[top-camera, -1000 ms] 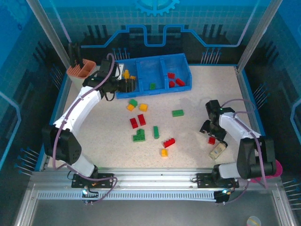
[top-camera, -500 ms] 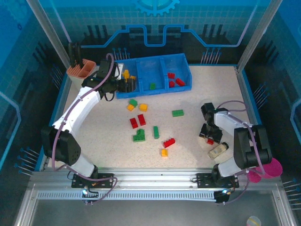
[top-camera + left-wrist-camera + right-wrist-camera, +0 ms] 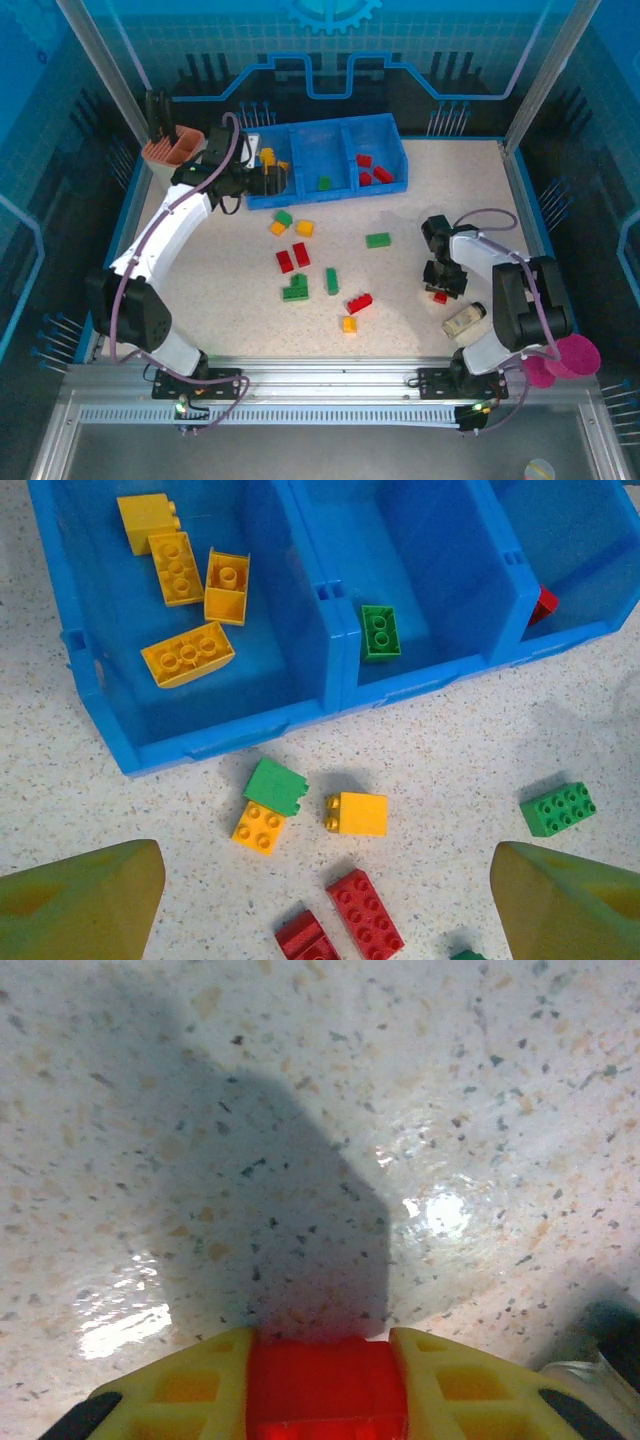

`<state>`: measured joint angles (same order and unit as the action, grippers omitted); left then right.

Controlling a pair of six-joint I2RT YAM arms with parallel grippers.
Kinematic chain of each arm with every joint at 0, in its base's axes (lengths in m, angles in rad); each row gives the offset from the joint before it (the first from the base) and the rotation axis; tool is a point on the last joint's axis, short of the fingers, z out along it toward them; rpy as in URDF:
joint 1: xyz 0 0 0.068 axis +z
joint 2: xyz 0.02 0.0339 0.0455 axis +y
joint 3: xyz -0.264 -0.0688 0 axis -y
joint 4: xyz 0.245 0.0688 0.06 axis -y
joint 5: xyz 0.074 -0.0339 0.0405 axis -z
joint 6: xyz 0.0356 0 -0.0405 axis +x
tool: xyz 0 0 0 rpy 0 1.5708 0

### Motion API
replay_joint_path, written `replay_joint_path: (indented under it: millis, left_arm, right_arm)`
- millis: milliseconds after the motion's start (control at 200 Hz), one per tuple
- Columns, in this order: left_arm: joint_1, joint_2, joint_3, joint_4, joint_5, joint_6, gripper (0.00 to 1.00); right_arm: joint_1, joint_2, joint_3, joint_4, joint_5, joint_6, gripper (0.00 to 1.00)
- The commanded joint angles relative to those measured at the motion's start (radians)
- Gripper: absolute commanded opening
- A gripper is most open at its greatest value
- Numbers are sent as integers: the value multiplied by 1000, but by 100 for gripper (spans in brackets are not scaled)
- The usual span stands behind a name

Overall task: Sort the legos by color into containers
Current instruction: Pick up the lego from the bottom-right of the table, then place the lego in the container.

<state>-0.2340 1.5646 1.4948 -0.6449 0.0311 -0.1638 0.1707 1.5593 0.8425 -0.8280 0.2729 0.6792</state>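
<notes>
The blue tray (image 3: 300, 197) stands at the back of the table. Its left compartment holds several yellow bricks (image 3: 187, 653), the middle one a green brick (image 3: 380, 631), the right one red bricks (image 3: 372, 173). My left gripper (image 3: 262, 176) hovers open in front of the left compartment, its fingers (image 3: 90, 895) wide apart above a green brick (image 3: 276, 785), two yellow ones (image 3: 357, 814) and two red ones (image 3: 364, 914). My right gripper (image 3: 441, 288) sits low on the table at the right, shut on a red brick (image 3: 325, 1385).
More loose bricks lie mid-table: green (image 3: 378, 240), green (image 3: 295, 290), green (image 3: 332, 281), red (image 3: 360, 302), yellow (image 3: 349, 324). A small beige cylinder (image 3: 463, 320) lies just near the right gripper. An orange holder (image 3: 170, 148) stands back left, a pink cup (image 3: 568, 356) front right.
The right arm swung a little left and settled its gripper over the red brick, which has shifted slightly left with it. The left arm has hardly moved.
</notes>
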Motion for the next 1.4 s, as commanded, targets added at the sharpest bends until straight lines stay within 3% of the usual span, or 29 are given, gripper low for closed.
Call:
replay_joint_path:
  millis: [0,185,290,565,776,1101,1396]
  left_arm:
    - [14,-52,-35,-21,-14,38,86]
    - [21,-100,-89,-48,-26,63,87]
    - [30,-137,-126,-59,2,70,90]
    - [42,-208,-223,-49,92,50,92]
    - [44,-239,-281,-47,107,15,92]
    - [44,-264,-313,-64,113,-16,92]
    - [44,-235,-265,-90,127,-23,92]
  right_arm:
    - [25,-6,105,12,-3,-51,24]
    - [41,-15,352,-22,1,-192,22]
    - [72,2,483,50,-33,-355,22]
    - [148,303,892,205,-8,-727,21]
    - [158,559,1142,291,-45,-785,21]
    - [154,936,1515,197,-51,-800,21]
    - [147,978,1493,220,-57,-767,26]
